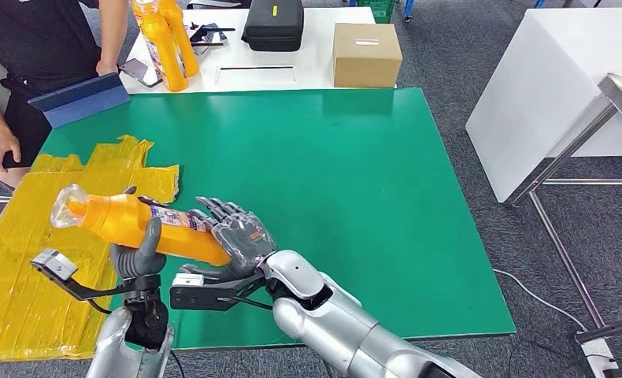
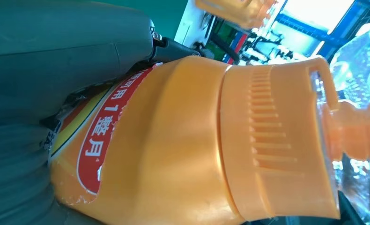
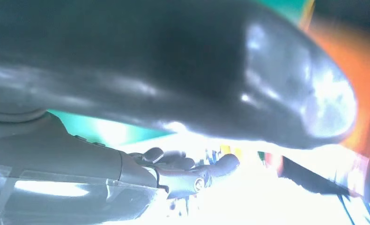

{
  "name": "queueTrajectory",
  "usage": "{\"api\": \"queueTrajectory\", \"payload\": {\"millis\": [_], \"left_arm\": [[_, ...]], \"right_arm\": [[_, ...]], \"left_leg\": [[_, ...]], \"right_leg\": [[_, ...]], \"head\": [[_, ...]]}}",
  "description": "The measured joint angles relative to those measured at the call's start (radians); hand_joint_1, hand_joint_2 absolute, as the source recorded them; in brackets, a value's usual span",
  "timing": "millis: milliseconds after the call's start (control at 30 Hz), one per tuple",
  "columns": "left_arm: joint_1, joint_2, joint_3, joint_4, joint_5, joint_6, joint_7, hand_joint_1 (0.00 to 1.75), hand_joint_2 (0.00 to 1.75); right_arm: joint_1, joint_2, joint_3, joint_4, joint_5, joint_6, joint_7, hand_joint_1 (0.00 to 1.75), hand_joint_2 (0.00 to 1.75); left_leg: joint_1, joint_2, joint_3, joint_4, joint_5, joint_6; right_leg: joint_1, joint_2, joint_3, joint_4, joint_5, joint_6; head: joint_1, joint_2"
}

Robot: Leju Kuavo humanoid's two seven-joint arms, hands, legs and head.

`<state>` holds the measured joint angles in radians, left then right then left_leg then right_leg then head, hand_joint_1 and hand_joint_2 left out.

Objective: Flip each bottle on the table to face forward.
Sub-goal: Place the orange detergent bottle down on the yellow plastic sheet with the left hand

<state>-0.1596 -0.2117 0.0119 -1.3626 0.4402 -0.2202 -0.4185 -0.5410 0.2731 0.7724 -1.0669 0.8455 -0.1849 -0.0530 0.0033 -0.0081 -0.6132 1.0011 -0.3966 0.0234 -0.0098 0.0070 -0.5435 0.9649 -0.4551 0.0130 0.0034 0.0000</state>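
An orange bottle [image 1: 123, 220] with a clear cap [image 1: 65, 205] lies sideways in the air over the front left of the green table [image 1: 331, 173]. My left hand [image 1: 138, 256] grips its middle from below, thumb up against its near side. My right hand [image 1: 241, 236] is open against the bottle's base end, fingers spread. In the left wrist view the bottle [image 2: 183, 140] shows a red label, with my left hand [image 2: 56, 61] beside it. In the right wrist view the thick thumb of my right hand [image 3: 197, 70] lies next to the orange bottle [image 3: 361, 61].
Two more orange bottles [image 1: 166, 39] stand on the white table [image 1: 316, 71] at the back, with a black case [image 1: 273, 24] and a cardboard box [image 1: 365, 53]. A person [image 1: 32, 47] stands at the far left by a blue folder [image 1: 79, 98]. A yellow sheet [image 1: 24, 260] covers the left.
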Motion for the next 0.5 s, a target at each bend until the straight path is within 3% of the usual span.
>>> {"api": "queueTrajectory", "payload": {"millis": [133, 233, 300, 500], "left_arm": [[0.000, 0.001, 0.020, 0.000, -0.001, -0.008, 0.001, 1.75, 1.75], [0.013, 0.000, 0.084, -0.013, -0.008, -0.032, 0.003, 1.75, 1.75], [0.026, -0.001, 0.114, -0.026, -0.013, -0.043, 0.003, 1.75, 1.75], [0.049, -0.002, 0.152, -0.041, -0.034, -0.056, -0.005, 1.75, 1.75]], "right_arm": [[0.027, -0.017, -0.045, -0.087, 0.016, 0.019, -0.001, 0.00, 0.00], [0.141, -0.093, -0.199, -0.390, 0.082, 0.016, -0.011, 0.00, 0.00], [0.195, -0.136, -0.270, -0.513, 0.108, 0.006, -0.019, 0.00, 0.00], [0.256, -0.181, -0.361, -0.589, 0.140, -0.007, -0.035, 0.00, 0.00]], "left_leg": [[0.000, 0.000, 0.000, 0.000, 0.000, 0.000], [0.000, -0.001, 0.000, 0.000, 0.000, 0.000], [0.000, -0.001, 0.000, 0.000, 0.000, 0.000], [0.000, -0.001, 0.000, 0.000, 0.000, 0.000]], "right_leg": [[0.000, 0.000, 0.000, 0.000, 0.000, 0.000], [0.000, -0.001, 0.000, 0.000, 0.000, 0.000], [0.000, -0.001, 0.000, 0.000, 0.000, 0.000], [0.000, -0.001, 0.000, 0.000, 0.000, 0.000]], "head": [[0.000, 0.000], [0.000, 0.000], [0.000, 0.000], [0.000, 0.000]]}}
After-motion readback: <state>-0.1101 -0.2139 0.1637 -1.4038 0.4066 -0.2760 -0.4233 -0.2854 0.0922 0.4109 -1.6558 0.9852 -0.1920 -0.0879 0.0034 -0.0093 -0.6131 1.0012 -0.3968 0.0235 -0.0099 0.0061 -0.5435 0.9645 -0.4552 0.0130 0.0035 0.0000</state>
